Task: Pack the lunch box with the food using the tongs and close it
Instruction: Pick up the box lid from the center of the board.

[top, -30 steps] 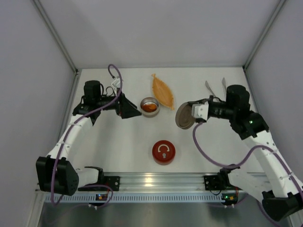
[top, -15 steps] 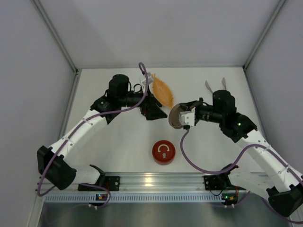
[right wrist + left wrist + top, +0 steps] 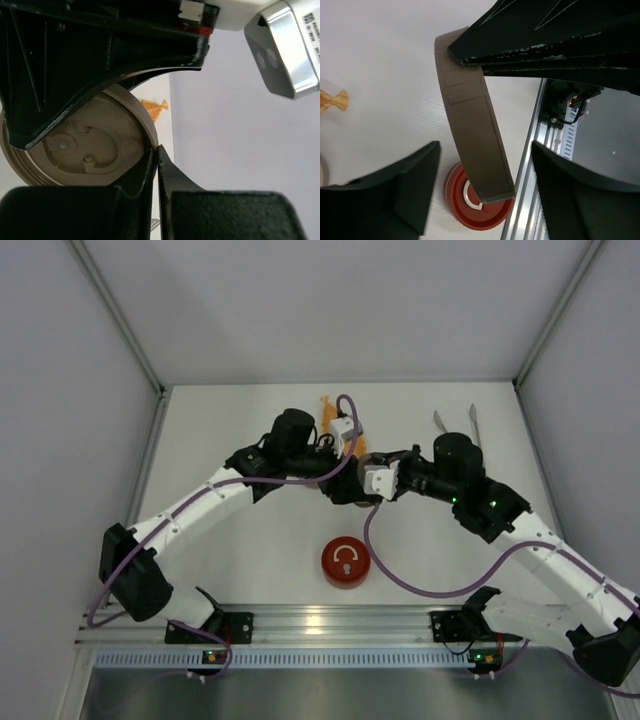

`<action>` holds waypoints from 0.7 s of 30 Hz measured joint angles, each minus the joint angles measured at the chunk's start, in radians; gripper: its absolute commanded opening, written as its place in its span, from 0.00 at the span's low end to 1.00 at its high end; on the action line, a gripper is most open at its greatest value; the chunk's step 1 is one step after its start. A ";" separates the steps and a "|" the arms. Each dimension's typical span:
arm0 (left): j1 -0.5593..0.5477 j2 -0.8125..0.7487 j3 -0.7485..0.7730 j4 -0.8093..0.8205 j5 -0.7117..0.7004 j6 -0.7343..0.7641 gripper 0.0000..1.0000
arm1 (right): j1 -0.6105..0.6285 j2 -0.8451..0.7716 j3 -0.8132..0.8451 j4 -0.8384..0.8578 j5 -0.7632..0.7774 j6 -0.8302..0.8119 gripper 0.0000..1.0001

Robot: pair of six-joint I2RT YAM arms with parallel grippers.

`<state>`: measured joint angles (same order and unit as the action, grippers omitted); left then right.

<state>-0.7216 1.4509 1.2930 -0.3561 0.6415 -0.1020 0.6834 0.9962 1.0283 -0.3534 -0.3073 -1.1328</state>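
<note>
Step in hand, as I judge it: the closing stage, with the lid being passed or steadied between my two grippers above the middle of the table [image 3: 250,540].

Nearest the bases, a red disc [image 3: 346,561] lies flat on the table, untouched and apart from both arms.

Mid-table, my right gripper [image 3: 156,156] is clamped on the rim of the brown lid [image 3: 85,145] and holds it on edge, off the table. My left gripper [image 3: 485,147] faces it. Its fingers [image 3: 395,195] stand spread on either side of the lid with a gap showing on each side, so there is no contact yet. The left is not gripping anything.

Only a bit of the box's rim is seen. I take the rest to be hidden under my left arm, and I cannot confirm that the food is inside.

Beyond the arms, the tip of the orange dish [image 3: 326,408] shows. Farthest off, to the right, the tongs [image 3: 439,422] lie on the table, well apart from both grippers.

Next move, as I judge it: the left must either close squarely on the lid or clear away. The lid then has to be turned flat and brought down centred on the box. A tilted lid may bind on the rim.
</note>
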 measured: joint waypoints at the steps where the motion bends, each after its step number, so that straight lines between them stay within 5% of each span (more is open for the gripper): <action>1: -0.004 0.003 0.003 -0.004 -0.004 0.002 0.53 | 0.004 0.001 0.001 0.010 0.011 0.008 0.00; 3: -0.006 0.007 0.008 -0.010 -0.013 0.019 0.34 | 0.010 0.001 0.002 0.027 0.034 0.029 0.00; 5: -0.006 0.007 0.013 -0.018 -0.025 0.035 0.10 | 0.013 0.001 0.003 0.035 0.066 0.060 0.14; 6: -0.004 0.007 0.018 -0.030 -0.056 0.050 0.00 | 0.014 0.001 0.008 0.029 0.078 0.086 0.32; 8: 0.006 0.006 0.028 -0.066 -0.080 0.091 0.00 | 0.014 0.005 0.030 0.023 0.116 0.146 0.55; 9: 0.005 0.004 0.037 -0.089 -0.093 0.120 0.00 | 0.005 0.008 0.044 0.016 0.132 0.187 0.79; 10: 0.003 -0.001 0.046 -0.116 -0.111 0.157 0.00 | -0.016 0.010 0.055 0.008 0.135 0.229 0.89; 16: -0.005 -0.163 0.041 -0.208 -0.265 0.419 0.00 | -0.346 -0.012 0.112 -0.113 0.032 0.533 0.99; 21: -0.082 -0.433 -0.209 -0.029 -0.469 0.755 0.00 | -0.497 0.103 0.267 -0.298 -0.187 0.787 0.96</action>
<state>-0.8040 1.0176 1.0840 -0.3851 0.1726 0.6529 0.1860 1.0996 1.2953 -0.6514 -0.4946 -0.3462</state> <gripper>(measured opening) 0.295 0.991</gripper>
